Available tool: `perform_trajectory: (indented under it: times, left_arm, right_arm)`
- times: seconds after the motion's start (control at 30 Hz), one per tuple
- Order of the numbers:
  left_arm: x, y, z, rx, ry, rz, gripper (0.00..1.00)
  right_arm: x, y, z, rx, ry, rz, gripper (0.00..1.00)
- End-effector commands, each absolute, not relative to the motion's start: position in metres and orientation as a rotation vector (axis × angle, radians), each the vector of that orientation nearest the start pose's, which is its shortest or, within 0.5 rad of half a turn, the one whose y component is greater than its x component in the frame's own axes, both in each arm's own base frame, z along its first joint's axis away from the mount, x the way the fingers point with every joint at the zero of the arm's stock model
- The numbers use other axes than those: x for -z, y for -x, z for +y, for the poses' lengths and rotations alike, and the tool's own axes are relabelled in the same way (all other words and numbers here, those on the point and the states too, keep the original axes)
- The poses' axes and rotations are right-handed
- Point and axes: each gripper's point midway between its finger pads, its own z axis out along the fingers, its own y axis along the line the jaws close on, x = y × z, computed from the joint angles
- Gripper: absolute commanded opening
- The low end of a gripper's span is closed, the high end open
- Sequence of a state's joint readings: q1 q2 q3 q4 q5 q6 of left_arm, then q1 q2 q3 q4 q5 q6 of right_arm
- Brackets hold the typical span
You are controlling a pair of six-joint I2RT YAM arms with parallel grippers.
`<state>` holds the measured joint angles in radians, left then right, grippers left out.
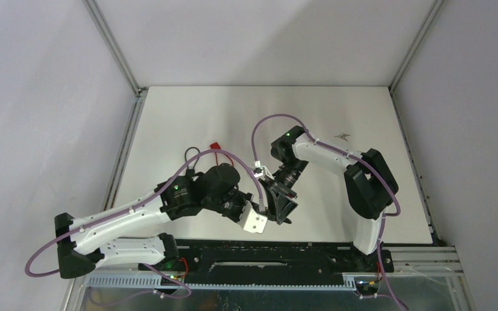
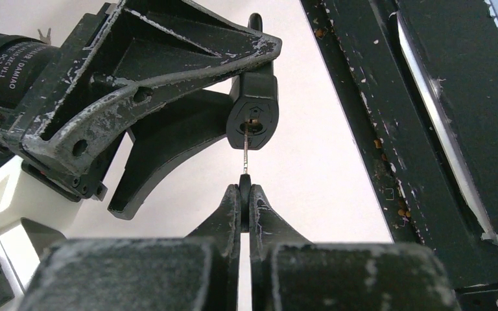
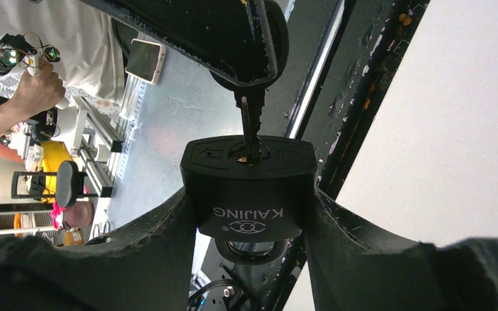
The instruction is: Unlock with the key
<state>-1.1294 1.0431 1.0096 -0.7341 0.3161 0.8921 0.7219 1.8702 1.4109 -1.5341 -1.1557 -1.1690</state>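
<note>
A black padlock (image 3: pixel 249 188) marked KAIJING sits between my right gripper's (image 3: pixel 249 201) fingers, which are shut on its body. Its keyhole end faces the left gripper. The padlock also shows in the left wrist view (image 2: pixel 253 113). My left gripper (image 2: pixel 245 191) is shut on the black head of the key (image 2: pixel 244 155). The key's thin blade runs straight into the keyhole. In the right wrist view the key (image 3: pixel 251 126) enters the lock's top face. In the top view both grippers meet above the table's near edge, left (image 1: pixel 267 212) and right (image 1: pixel 282 204). The shackle is mostly hidden.
A small red item (image 1: pixel 216 146) and a black cable loop (image 1: pixel 191 154) lie on the white table (image 1: pixel 337 116) behind the left arm. The black base rail (image 1: pixel 266 256) runs along the near edge, right below the grippers. Grey walls enclose both sides.
</note>
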Motion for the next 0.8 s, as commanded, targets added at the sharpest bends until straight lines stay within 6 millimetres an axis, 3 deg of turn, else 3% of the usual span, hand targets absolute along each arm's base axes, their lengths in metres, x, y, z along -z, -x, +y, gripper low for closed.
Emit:
perform_trajectory:
  times: [0.0,0.47,0.77]
  left_arm:
    - [-0.2015,-0.1030,-0.2806,0.483,-2.053,1.059,0.00]
    - [-0.1952,-0.1003,-0.2784,0.482,-2.065,1.049,0.00]
    - [-0.2030,-0.1033,-0.2868,0.486,-2.028,1.041,0.00]
  right_arm:
    - [-0.1792,-0.0934,0.2850,-1.918,1.838,1.866,0.00]
    - [-0.1781,-0.0951,0.2851,-1.917,1.835,1.870,0.00]
    - [-0.1781,-0.0945,0.2861,-1.921,1.837,1.869,0.00]
